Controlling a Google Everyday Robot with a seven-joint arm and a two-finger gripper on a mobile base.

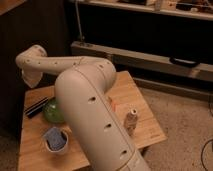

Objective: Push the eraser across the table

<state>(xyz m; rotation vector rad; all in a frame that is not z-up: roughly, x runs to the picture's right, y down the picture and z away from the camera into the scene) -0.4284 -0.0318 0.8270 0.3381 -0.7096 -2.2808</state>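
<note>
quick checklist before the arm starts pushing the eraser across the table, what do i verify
1. Eraser in view, flat near the left edge of the table: ok
2. Tool close to the eraser: not ok, it hangs well above and behind it
3. Tool touching the eraser: not ok, apparently apart
4. Path rightward free: not ok, the green bowl sits right beside the eraser
5. Middle of the table: cannot tell, the arm hides it
6. Bottle upright, far from the eraser: ok
</note>
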